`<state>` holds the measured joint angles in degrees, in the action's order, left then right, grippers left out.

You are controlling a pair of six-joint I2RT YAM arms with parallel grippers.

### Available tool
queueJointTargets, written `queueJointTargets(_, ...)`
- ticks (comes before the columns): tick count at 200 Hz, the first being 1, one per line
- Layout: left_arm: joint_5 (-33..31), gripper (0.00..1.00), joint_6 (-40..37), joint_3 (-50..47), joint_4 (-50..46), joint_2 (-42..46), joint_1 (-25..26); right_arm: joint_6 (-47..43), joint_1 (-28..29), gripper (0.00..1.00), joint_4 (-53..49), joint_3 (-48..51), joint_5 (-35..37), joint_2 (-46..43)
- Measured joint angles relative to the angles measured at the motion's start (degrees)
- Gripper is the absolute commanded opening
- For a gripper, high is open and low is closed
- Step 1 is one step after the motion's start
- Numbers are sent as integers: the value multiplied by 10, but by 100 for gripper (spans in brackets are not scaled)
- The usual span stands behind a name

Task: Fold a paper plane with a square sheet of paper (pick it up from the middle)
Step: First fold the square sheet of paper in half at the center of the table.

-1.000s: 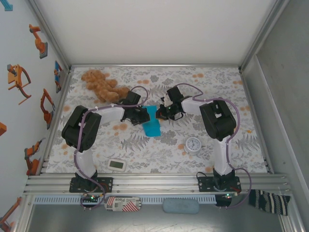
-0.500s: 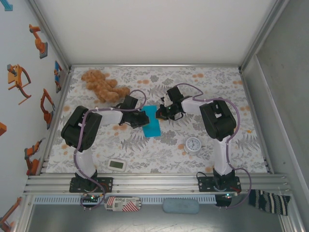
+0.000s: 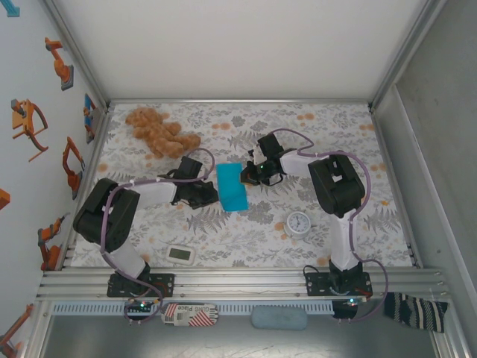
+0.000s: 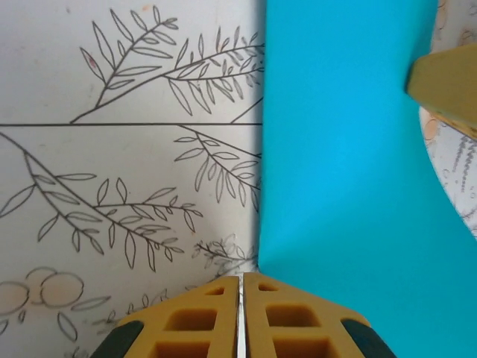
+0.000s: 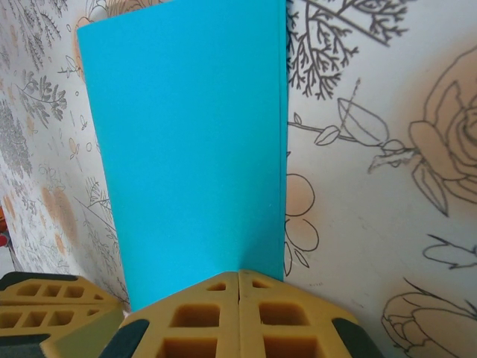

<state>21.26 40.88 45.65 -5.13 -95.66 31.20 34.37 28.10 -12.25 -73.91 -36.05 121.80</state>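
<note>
The square sheet of paper (image 3: 232, 186) is turquoise-blue and lies on the table folded into a tall rectangle, its doubled edge showing in the right wrist view (image 5: 186, 149). My left gripper (image 3: 211, 195) is slightly open and empty, its tips just off the paper's (image 4: 350, 149) left edge near a corner. My right gripper (image 3: 250, 175) is shut, with its tips (image 5: 238, 280) over the paper's right edge. The sheet lies face-on under them, not between the fingers. No dart shape is visible.
A brown teddy bear (image 3: 156, 130) lies at the back left. A small round white clock (image 3: 299, 222) sits front right of the paper. A small white rectangular gadget (image 3: 181, 255) is near the front edge. The floral tablecloth (image 3: 335, 134) is bare at the back right.
The paper still lies flat on the table. The left gripper has pulled back to the left. The right gripper has hardly moved.
</note>
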Motion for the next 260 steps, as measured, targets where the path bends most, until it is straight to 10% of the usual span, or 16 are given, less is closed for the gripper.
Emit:
queueJointTargets(151, 58, 11, 40, 29, 96, -82, 22, 0, 0, 0, 0, 0, 0, 0)
queueJointTargets(260, -16, 10, 4, -70, -19, 87, 22, 0, -1, 0, 0, 0, -1, 0)
